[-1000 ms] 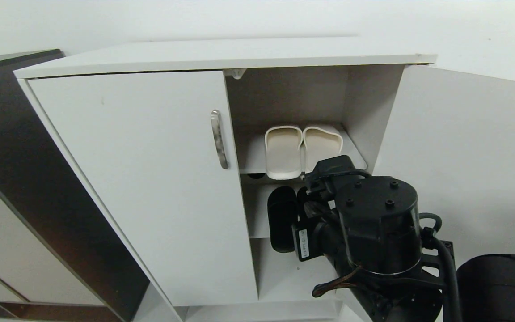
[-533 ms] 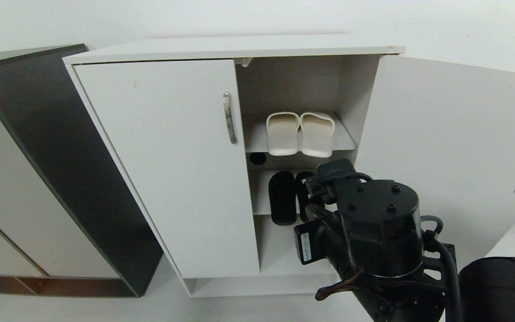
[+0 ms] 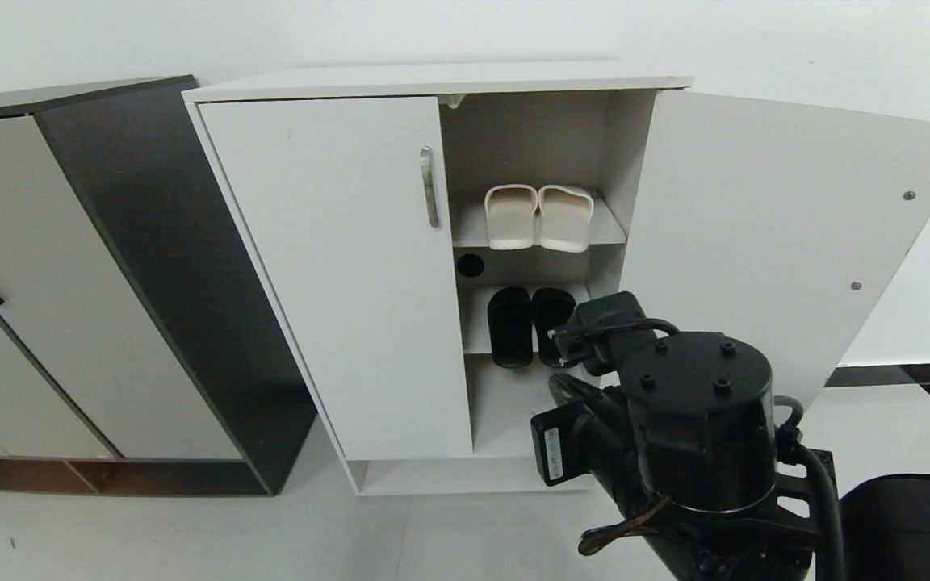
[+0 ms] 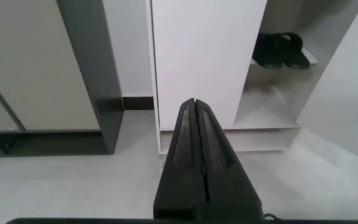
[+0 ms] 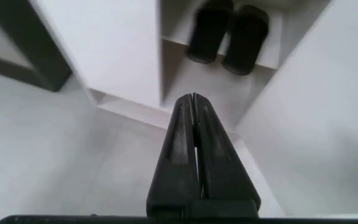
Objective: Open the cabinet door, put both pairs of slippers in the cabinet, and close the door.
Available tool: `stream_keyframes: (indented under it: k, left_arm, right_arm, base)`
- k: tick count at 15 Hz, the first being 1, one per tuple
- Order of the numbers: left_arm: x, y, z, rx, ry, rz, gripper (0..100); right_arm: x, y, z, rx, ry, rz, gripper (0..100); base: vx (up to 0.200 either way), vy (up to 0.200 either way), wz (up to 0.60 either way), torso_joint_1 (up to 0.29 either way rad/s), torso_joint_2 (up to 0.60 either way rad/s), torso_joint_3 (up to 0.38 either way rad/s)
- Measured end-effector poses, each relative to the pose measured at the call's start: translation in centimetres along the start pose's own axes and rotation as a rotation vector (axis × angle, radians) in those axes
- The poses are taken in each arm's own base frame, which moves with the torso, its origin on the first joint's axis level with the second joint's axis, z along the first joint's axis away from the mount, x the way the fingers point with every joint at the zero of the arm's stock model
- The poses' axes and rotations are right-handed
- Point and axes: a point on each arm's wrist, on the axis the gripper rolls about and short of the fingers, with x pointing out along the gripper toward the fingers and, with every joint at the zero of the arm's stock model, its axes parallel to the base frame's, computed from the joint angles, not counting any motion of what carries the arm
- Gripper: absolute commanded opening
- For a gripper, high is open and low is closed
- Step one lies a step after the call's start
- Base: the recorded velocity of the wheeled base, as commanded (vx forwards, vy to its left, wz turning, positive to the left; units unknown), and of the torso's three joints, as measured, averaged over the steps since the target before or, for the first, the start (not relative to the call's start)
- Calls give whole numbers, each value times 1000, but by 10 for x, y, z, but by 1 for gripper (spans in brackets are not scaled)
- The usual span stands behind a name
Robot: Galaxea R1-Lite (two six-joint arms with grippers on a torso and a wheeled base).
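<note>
A white cabinet [image 3: 336,266] stands with its left door shut and its right door [image 3: 756,234] swung wide open. A pair of white slippers [image 3: 539,216] lies on the upper shelf. A pair of black slippers [image 3: 529,325] lies on the shelf below, also seen as black slippers [image 4: 283,51] and black slippers [image 5: 229,34]. My right gripper [image 5: 193,99] is shut and holds nothing; it hangs in front of the open compartment, a little back from it. My left gripper [image 4: 194,102] is shut and empty, low before the shut left door.
A metal handle [image 3: 429,187] sits on the shut left door. A second cabinet [image 3: 69,282] with a dark side panel stands close at the left. Grey floor [image 3: 190,532] lies in front of both cabinets. The open door juts out at the right.
The whole head view has widened and shifted: the camera has backed away from the cabinet. Slippers and doors stand as before.
</note>
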Motion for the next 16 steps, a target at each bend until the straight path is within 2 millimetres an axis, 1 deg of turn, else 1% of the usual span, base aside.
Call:
stream_keyframes:
  k: [5,16]
  left_arm:
    - [0,0,0,0,0,2,0]
    - [0,0,0,-1,0,2,0]
  right_arm:
    - [-1,-5,-8,-22,-4,5,0]
    - [-1,-6,-13,-33,8,19,0]
  base:
    - [0,0,0,0,0,0]
    - [0,0,0,0,0,0]
